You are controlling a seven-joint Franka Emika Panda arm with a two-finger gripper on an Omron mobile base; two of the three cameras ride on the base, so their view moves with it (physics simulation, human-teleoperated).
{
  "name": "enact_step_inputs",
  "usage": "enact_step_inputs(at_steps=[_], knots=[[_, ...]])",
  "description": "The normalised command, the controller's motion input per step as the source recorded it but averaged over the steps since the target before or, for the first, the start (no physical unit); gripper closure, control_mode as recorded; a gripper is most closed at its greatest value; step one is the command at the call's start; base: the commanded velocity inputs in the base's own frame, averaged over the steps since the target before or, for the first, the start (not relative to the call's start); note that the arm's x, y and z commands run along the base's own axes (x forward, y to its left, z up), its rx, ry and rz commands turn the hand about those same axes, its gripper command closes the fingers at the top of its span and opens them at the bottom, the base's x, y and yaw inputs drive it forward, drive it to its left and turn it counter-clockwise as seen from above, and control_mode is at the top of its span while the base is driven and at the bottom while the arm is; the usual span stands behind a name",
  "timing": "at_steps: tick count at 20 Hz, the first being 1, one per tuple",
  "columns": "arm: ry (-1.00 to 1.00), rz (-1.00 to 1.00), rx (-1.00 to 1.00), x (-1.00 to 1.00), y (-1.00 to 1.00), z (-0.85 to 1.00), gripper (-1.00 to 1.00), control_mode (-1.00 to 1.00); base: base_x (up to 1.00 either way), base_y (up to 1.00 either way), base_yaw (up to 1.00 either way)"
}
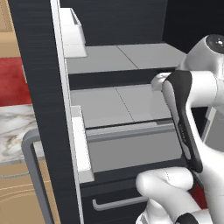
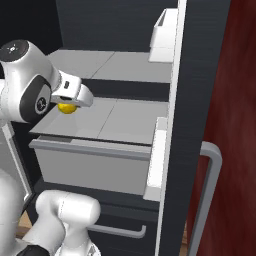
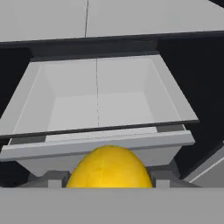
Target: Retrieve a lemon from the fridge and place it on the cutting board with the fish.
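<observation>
The fridge [image 1: 118, 105] stands open in front of me, its grey shelves bare. My gripper [image 2: 70, 102] hangs in front of the middle of the lower shelf [image 2: 115, 122], shut on the lemon [image 2: 66, 108], a small bright yellow fruit. In the hand view the lemon [image 3: 109, 173] sits between the two fingertips of the gripper [image 3: 109, 181], and a grey crisper drawer [image 3: 98, 103] lies below it. The cutting board and the fish are out of view.
The open left door [image 1: 39, 109] with white bins [image 1: 81, 148] and a grey handle [image 1: 33, 175] flanks me on one side. The right door [image 2: 195, 110] with its handle [image 2: 212, 190] flanks the other. A marble counter [image 1: 15, 131] and wooden cabinets lie further left. Lower drawer handle [image 1: 116, 203].
</observation>
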Motion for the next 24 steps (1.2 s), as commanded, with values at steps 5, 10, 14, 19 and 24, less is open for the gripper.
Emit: enact_step_inputs(at_steps=[5,10,14,19,24], knots=[[0.12,0.0,0.02,-0.49,0.0,-0.48,1.0,-1.0,0.0,0.0,0.0],[0.2,0.0,-0.01,-0.5,0.0,-0.02,1.0,-1.0,0.0,0.0,0.0],[0.16,0.0,-0.01,-0.35,0.0,-0.29,1.0,-1.0,0.0,0.0,0.0],[0.08,0.0,0.0,-0.06,0.0,-0.62,1.0,-1.0,0.0,0.0,0.0],[0.01,0.0,-0.04,-0.01,0.05,-0.67,1.0,-1.0,0.0,0.0,0.0]])
